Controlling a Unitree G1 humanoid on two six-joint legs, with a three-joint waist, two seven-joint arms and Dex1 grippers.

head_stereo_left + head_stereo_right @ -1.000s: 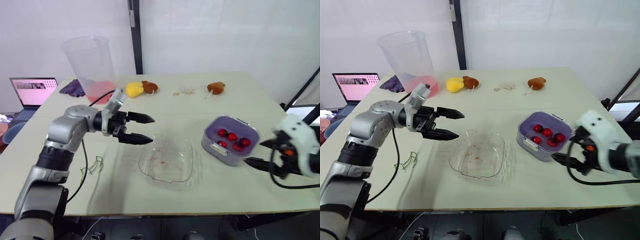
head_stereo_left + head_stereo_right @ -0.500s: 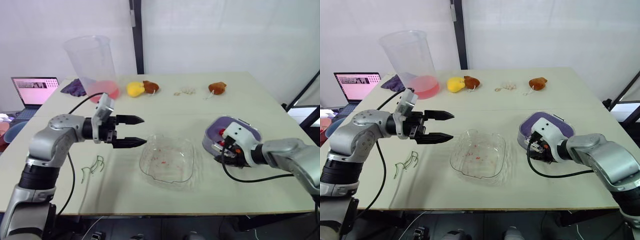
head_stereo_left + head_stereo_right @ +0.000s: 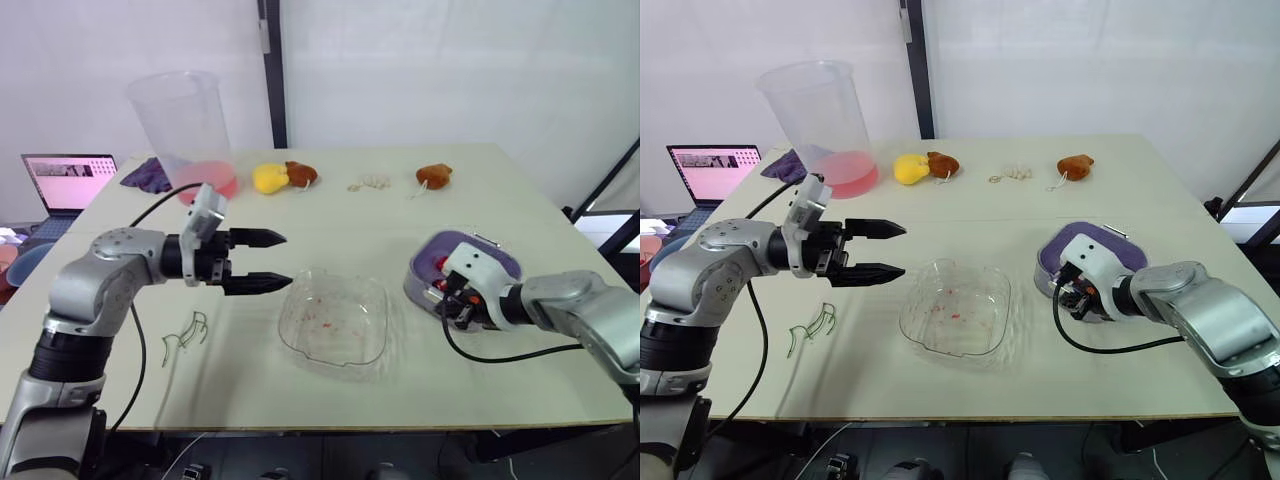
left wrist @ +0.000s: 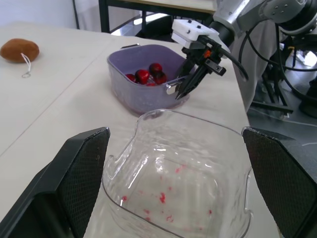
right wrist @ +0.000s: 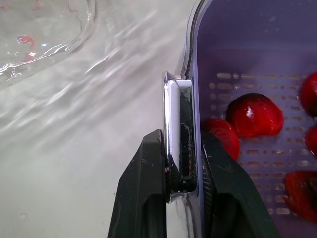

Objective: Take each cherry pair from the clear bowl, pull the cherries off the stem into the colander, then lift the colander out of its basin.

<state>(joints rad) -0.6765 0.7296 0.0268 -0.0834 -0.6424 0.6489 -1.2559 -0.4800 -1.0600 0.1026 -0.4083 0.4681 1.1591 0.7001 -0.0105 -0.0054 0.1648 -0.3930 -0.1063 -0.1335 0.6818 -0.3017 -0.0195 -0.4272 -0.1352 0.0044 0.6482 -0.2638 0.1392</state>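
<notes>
Colander [image 3: 1102, 238] last of all, we start wide. The counter [image 3: 330, 215] carries the clear bowl [image 3: 338, 338] near its middle, bare but for red smears, so we judge the picking done. At 3 o'clock from the bowl the colander sits nested in its basin [image 4: 134, 97], not yet raised.

What has just changed is the right tool [image 5: 182, 148]. A second ago it hung over the counter, just to the 3 o'clock side of the colander, fingers parted. Half a second ago it had reached the colander's near rim. Now its two fingers are pinched almost together on the chrome handle [image 5: 176, 104], one on each face. To us that means the lift is the step in hand. The hold is on one side only, so we think a tilt could spill fruit.

Our left tool [image 3: 282, 260] hovers at 10 o'clock from the bowl, spread wide and holding nothing. It has drawn back a little toward 9 o'clock since a second ago.

Several cherries [image 4: 148, 75] lie loose in the colander. Bare green stems [image 3: 188, 328] lie on the counter at 9 o'clock from the bowl.
</notes>
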